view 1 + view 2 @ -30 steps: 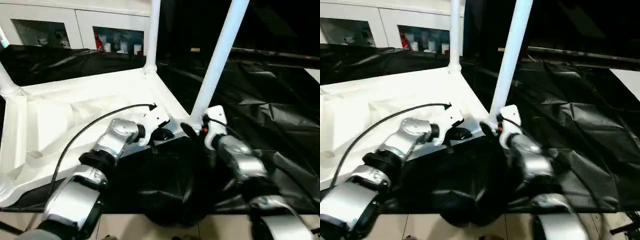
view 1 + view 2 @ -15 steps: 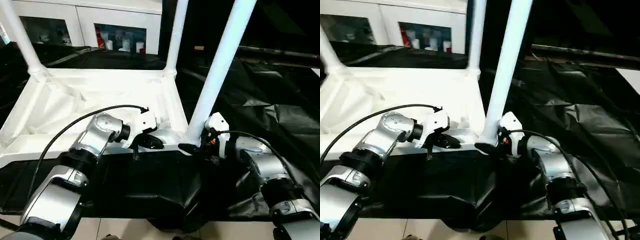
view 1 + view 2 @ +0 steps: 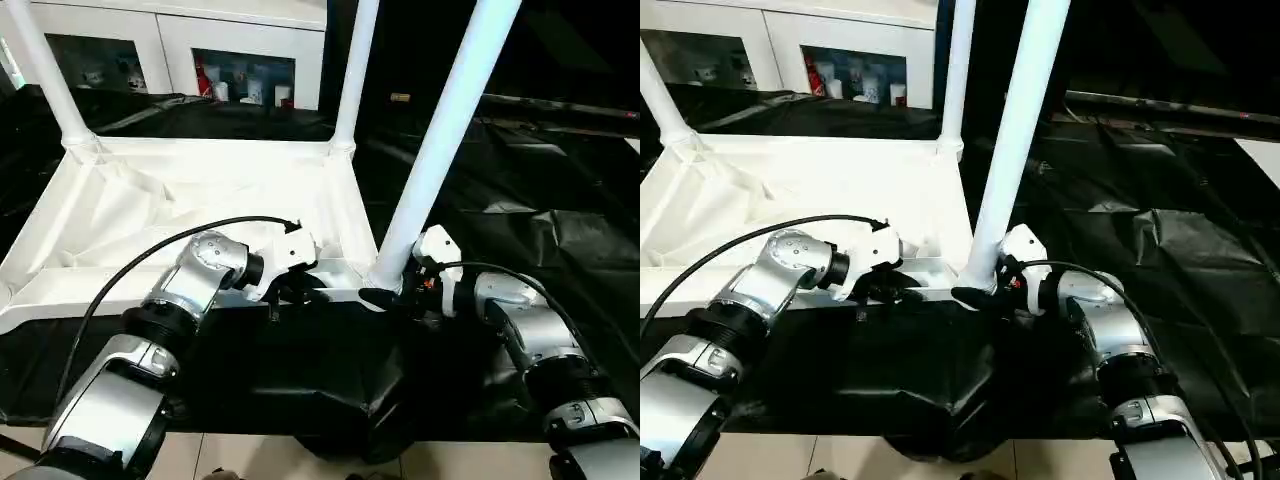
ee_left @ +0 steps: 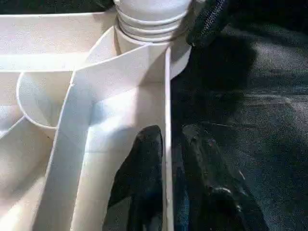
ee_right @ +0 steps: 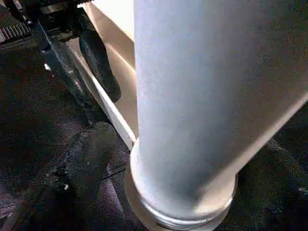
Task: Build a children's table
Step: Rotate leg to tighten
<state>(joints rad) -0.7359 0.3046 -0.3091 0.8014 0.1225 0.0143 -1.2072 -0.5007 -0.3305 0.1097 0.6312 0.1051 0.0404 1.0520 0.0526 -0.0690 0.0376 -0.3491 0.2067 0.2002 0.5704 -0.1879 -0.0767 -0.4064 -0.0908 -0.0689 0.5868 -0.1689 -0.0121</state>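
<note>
Tabletop underside up, legs vert.

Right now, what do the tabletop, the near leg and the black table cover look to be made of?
Tabletop: looks like white moulded plastic, matte, with thin ribs. Near leg: smooth white tube, probably plastic, with a ringed base. Cover: thin black sheet, likely plastic film, creased and glossy.

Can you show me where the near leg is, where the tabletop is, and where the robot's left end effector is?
Near leg (image 3: 432, 165), left eye view, middle of the tube.
Tabletop (image 3: 170, 195), left eye view, ribbed underside.
Left end effector (image 4: 171, 178), left wrist view, between its two fingers straddling the tabletop's rim.
</note>
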